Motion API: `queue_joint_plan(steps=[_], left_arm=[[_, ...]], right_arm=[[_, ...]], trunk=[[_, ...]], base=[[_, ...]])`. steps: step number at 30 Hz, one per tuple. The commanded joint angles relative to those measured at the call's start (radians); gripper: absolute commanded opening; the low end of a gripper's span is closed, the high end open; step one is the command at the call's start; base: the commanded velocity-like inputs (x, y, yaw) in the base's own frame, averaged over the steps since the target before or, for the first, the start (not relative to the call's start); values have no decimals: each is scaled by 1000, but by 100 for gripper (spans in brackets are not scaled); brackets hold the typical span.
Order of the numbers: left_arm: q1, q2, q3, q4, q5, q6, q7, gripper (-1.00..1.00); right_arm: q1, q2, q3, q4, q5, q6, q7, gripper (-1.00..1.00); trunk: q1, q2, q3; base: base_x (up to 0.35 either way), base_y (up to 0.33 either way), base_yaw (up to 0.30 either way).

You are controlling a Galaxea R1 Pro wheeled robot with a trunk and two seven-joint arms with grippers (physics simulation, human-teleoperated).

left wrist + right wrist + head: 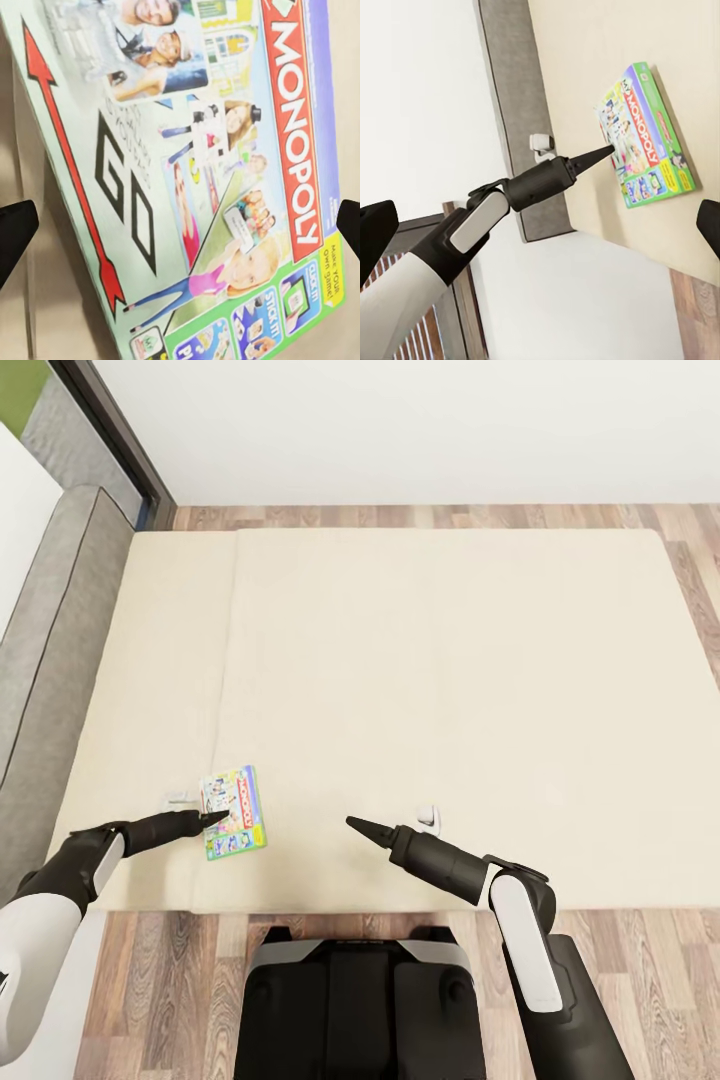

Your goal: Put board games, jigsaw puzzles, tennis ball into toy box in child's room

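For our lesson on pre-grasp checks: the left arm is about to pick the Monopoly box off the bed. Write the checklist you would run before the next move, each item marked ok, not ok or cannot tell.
1. Monopoly box lies flat on the bed, near its front edge: ok.
2. Left gripper is at the box: ok, its tip sits over the box's left edge in the head view.
3. Left gripper open around the box: ok in the left wrist view, fingertips stand wide apart.
4. Box actually gripped: not ok, not yet.
5. Right gripper keeps clear of the box: ok.
6. Second board game on the bed located: not ok, the Monopoly box is the only one there.
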Motion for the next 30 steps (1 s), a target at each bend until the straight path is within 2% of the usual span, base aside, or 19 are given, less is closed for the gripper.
queue_joint_plan(steps=[1,9,30], left_arm=[[-1,-1,5,-1,-1,7,-5,100],[-1,-1,27,-1,-1,-2,-6,100],[0,-1,31,-1,1,-21,-8,100]], right_arm=[[0,1,-1,0,4,4,5,100],[0,1,-1,0,5,3,6,100],[0,1,-1,0,4,3,5,100]], trunk=[[1,-2,-3],[1,-2,-8],[1,-2,-13]], base=[[0,0,0],[0,0,0],[0,0,0]])
